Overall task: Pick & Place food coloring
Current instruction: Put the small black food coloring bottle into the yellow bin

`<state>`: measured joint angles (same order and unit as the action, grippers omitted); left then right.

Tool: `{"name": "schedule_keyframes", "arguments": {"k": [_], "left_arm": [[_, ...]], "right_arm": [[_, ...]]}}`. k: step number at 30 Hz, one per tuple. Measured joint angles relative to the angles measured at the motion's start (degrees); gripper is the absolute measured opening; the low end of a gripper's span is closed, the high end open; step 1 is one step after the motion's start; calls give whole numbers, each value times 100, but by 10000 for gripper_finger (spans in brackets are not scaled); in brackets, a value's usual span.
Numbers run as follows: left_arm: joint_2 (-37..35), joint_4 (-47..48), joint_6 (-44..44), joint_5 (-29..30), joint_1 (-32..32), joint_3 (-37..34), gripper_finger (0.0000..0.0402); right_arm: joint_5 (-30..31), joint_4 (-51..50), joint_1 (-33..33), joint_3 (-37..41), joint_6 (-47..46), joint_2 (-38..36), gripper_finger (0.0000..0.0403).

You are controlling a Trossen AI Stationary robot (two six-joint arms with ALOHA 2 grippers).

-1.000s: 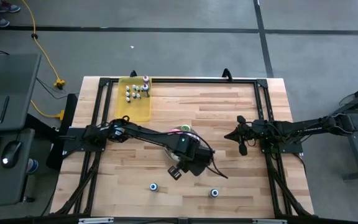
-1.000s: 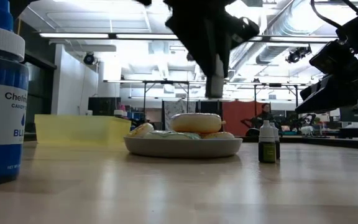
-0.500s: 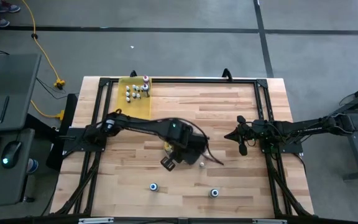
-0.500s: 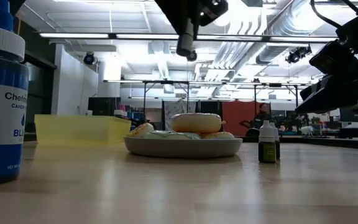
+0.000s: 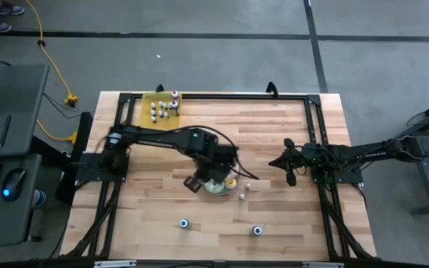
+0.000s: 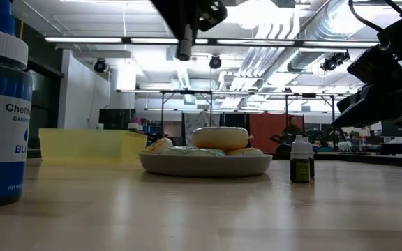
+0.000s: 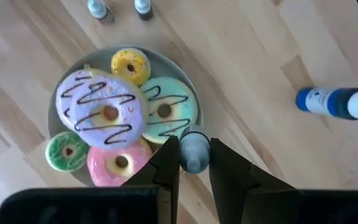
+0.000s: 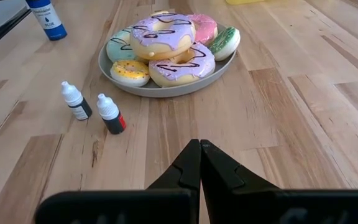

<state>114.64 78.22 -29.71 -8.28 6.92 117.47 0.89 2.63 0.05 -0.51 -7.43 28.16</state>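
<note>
The left gripper (image 7: 194, 163), low in the frame's centre above the plate (image 7: 188, 84) of doughnuts, is clamped narrowly on a small grey-capped food coloring bottle (image 7: 194, 149). This looks like the carry step; next it likely needs a swing toward the yellow tray (image 5: 160, 130) at upper left. The right gripper (image 8: 199, 163) waits pinched closed, near two small bottles (image 8: 110, 114).

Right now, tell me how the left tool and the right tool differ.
The left tool is shut on a small grey-capped bottle; the right tool is shut on nothing. The left tool hangs above the plate of doughnuts; the right tool sits over bare table off to the plate's side, pointing toward it. Both are dark, two-fingered and closed.
</note>
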Motion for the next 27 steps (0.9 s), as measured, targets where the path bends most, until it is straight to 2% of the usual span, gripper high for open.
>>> {"name": "schedule_keyframes", "arguments": {"k": [6,10,13,19,23,27], "left_arm": [[-1429,-1680,438,-66,-246,-2431,56],[-2308,-2245,1130,-135,-540,-3772,56],[-2835,-2429,1727,-101,-832,-4523,56],[-3770,-2430,2683,158,-1584,-5479,56],[-4235,-2390,3051,290,-2128,-5845,56],[-4451,-2264,3684,703,-2732,-6035,56]], "right_arm": [[0,-3,-2,-2,-2,-1,0],[0,13,-1,-2,-2,-1,0],[0,11,0,-1,-2,-2,0],[0,-17,-1,-2,-2,-4,0],[0,-4,-1,-2,-2,-4,0],[0,11,0,-1,-2,-4,0]]}}
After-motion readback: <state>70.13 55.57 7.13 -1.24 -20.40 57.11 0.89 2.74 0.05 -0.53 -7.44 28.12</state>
